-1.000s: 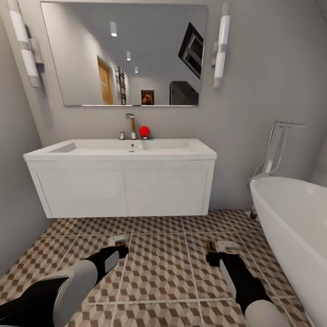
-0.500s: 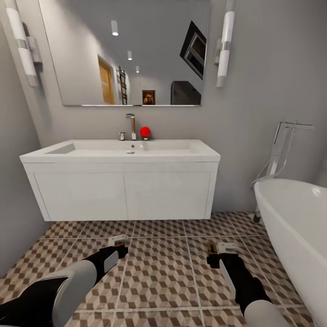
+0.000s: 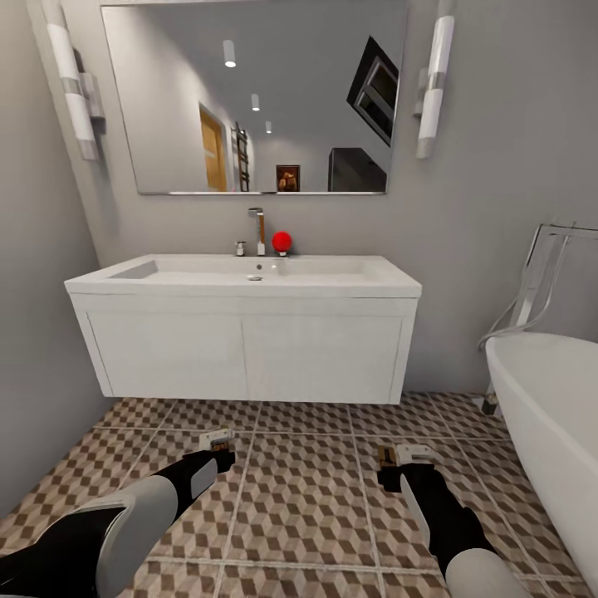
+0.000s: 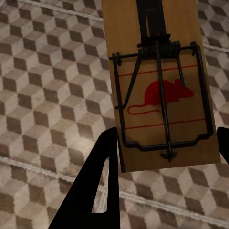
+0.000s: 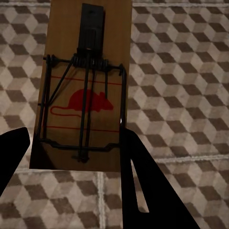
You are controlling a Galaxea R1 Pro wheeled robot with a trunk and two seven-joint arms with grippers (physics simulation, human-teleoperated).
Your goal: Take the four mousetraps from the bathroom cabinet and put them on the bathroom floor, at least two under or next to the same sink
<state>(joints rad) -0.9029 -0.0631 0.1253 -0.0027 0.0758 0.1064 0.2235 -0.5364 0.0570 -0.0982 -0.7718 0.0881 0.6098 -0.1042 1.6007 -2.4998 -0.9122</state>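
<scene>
The robot is facing the bathroom sink (image 3: 249,278) with both arms held low over the bathroom floor (image 3: 307,490), each carrying 1 of the mousetraps. The left claw (image 3: 218,442) is gripping a mousetrap (image 4: 160,86) between its fingers (image 4: 95,186), the board's wire and red mouse print showing above the tiles. The right claw (image 3: 397,458) is clamping another mousetrap (image 5: 83,90) the same way, near the white bathtub (image 3: 548,415).

text: none readable | sign: red mouse outline on each mousetrap (image 4: 160,95) (image 5: 83,102)
</scene>
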